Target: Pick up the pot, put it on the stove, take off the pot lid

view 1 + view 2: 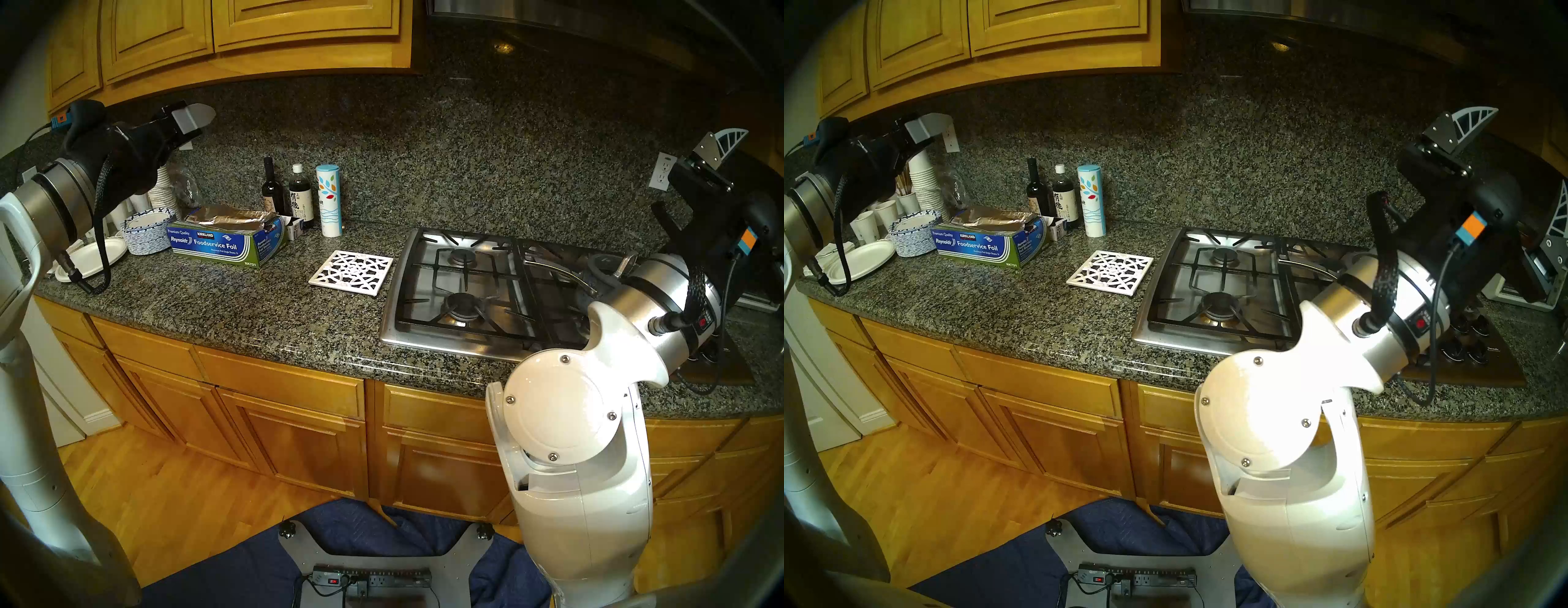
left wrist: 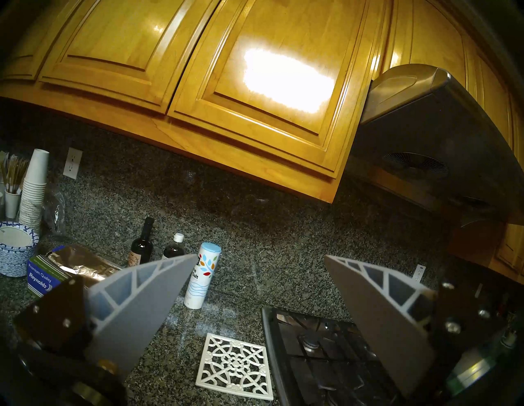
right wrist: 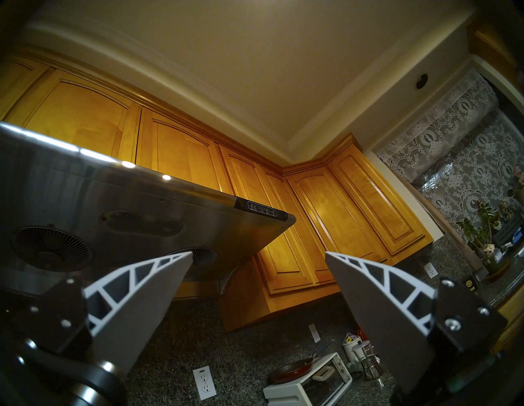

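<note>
The stove (image 1: 462, 288) is set into the granite counter at the right; it also shows in the left wrist view (image 2: 312, 340). The pot (image 1: 600, 274) stands on its right grates, mostly hidden behind my right forearm. Its long silver handle (image 1: 560, 271) points left. A silver loop of the pot lid (image 1: 624, 260) sticks up there; I cannot tell whether the lid sits on the pot. My right gripper (image 3: 259, 252) is open and empty, raised above and right of the pot. My left gripper (image 2: 261, 255) is open and empty, high at the far left.
A white lattice trivet (image 1: 351, 271) lies left of the stove. A foil box (image 1: 225, 242), bottles (image 1: 271, 187), a salt canister (image 1: 329, 199) and paper plates (image 1: 146, 233) stand at the left. A white toaster oven (image 3: 309, 380) stands right of the stove, and a range hood (image 3: 113, 212) hangs above it.
</note>
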`<state>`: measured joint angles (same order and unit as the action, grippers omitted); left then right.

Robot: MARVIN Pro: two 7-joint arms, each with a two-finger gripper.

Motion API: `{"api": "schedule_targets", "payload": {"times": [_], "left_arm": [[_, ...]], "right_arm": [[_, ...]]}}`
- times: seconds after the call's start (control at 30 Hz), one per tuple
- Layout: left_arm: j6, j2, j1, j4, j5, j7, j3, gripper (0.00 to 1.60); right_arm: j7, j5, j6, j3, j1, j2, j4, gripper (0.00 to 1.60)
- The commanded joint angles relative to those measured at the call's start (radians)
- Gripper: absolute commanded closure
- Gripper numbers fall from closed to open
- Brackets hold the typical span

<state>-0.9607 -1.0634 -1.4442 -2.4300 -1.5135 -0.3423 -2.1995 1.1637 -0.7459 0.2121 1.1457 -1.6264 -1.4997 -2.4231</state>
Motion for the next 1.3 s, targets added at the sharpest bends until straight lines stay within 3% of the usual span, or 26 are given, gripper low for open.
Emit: {"api": "schedule_targets", "payload": {"times": [0.0, 0.63, 1.27], "left_arm": [[0.008, 0.004, 0.015, -0.004, 0.0, 0.003, -0.003, 0.0], [0.01, 0.007, 0.013, -0.004, -0.002, 0.002, -0.003, 0.0], [0.01, 0.008, 0.012, -0.004, -0.003, 0.002, -0.004, 0.0]], "right_arm": [[0.0, -0.002, -0.003, 0.0, 0.004, 0.001, -0.008, 0.0], [-0.028, 0.003, 0.009, -0.013, 0.02, 0.002, -0.01, 0.0], [-0.235, -0.009, 0.074, 0.034, -0.152, 0.188, -0.02, 0.0]]}}
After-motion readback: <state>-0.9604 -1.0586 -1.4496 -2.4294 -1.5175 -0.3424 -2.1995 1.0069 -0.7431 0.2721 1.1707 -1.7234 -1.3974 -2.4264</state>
